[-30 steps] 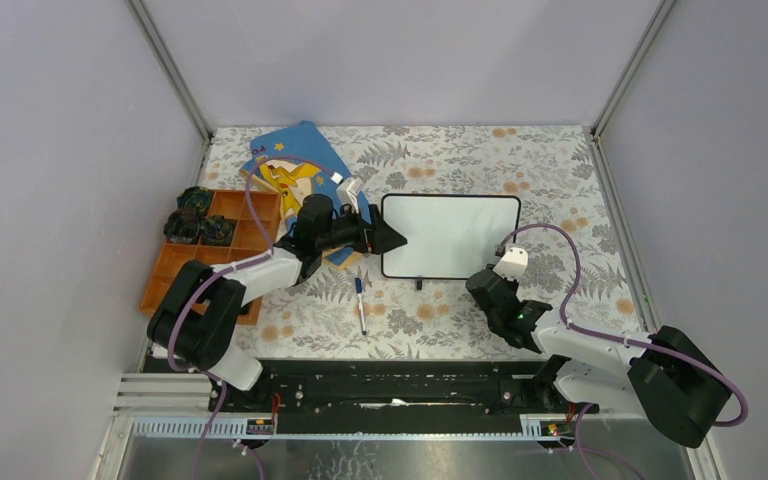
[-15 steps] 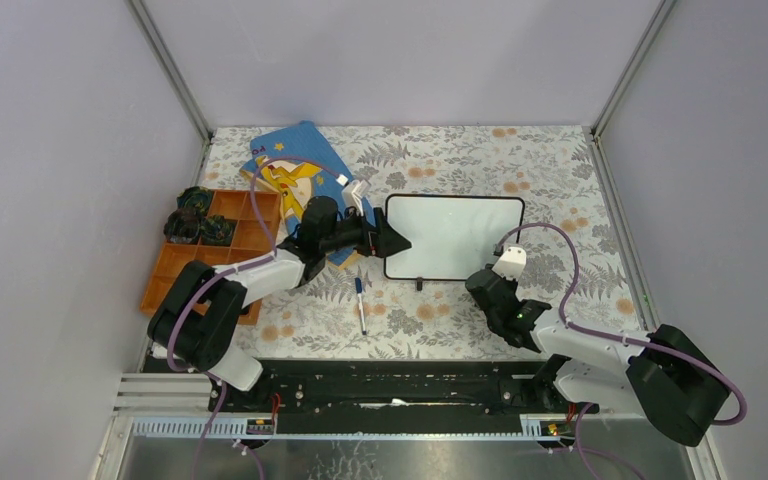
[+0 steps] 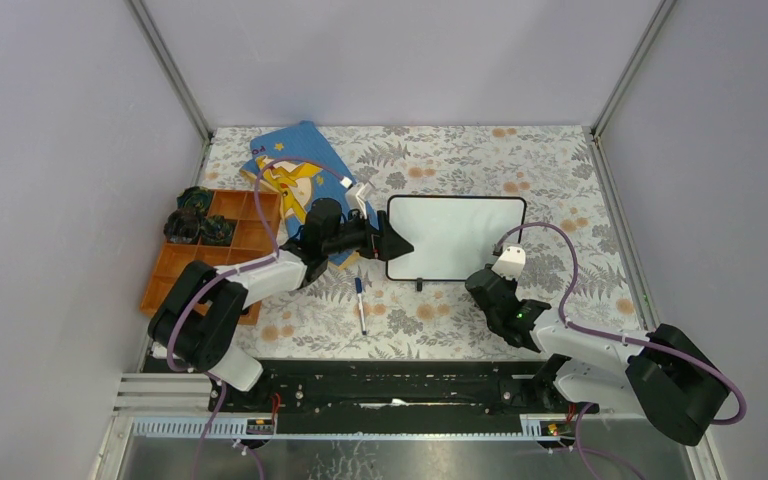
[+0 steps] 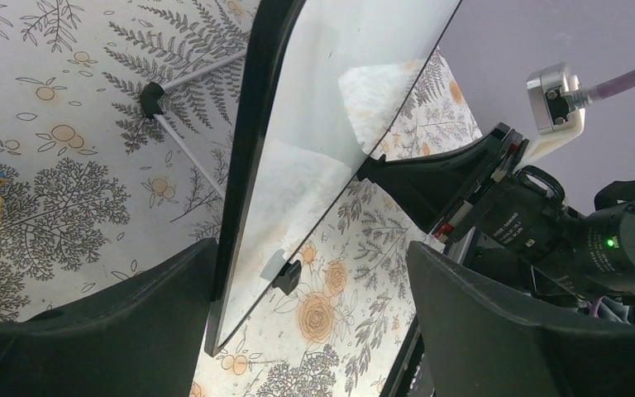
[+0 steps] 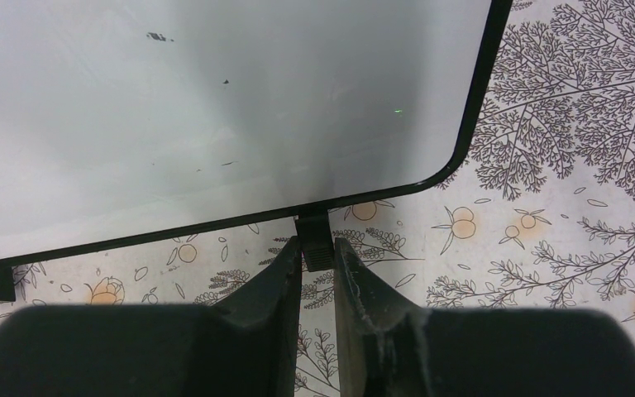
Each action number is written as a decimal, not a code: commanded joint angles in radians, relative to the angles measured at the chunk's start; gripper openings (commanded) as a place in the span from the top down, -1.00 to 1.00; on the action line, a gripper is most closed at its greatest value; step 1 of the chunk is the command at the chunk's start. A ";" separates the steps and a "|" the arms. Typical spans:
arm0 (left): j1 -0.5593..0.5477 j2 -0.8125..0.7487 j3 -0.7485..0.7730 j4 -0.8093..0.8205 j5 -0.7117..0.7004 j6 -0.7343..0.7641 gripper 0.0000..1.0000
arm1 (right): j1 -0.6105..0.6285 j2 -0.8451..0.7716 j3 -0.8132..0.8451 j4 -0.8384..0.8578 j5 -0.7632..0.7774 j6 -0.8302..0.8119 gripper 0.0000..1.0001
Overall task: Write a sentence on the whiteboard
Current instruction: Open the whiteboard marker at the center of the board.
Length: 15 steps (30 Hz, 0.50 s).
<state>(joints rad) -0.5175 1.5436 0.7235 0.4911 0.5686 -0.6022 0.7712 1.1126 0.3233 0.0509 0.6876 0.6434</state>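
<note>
From above, a small glossy white whiteboard with a thin black rounded frame (image 3: 457,237) is seen propped up at a tilt in the middle of a floral-patterned tablecloth (image 3: 560,170), its face blank, with no sentence written. The left gripper (image 3: 400,243) is set at its left edge and the right gripper (image 3: 482,281) at its near right corner. A slim white marker pen with a blue end (image 3: 360,305) lies untouched just beside the near left corner. In the left wrist view, the left gripper (image 4: 312,256) is shown spread wide astride the frame, one finger against it. In the right wrist view, the right gripper (image 5: 316,248) is clenched on the board's little black foot (image 5: 314,234). Positioning of the board is judged to be in hand; next, the marker must be fetched by a freed gripper.
</note>
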 commanded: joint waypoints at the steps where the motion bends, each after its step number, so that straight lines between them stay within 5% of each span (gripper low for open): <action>1: -0.013 0.014 0.023 -0.008 0.002 0.022 -0.80 | -0.003 0.009 0.028 0.057 -0.058 0.022 0.73; 15: -0.018 0.035 0.026 -0.002 0.005 0.021 -0.80 | -0.003 0.013 0.025 0.064 -0.066 0.016 0.72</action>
<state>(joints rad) -0.5232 1.5715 0.7235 0.4751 0.5674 -0.5957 0.7712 1.1126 0.3233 0.0521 0.6865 0.6361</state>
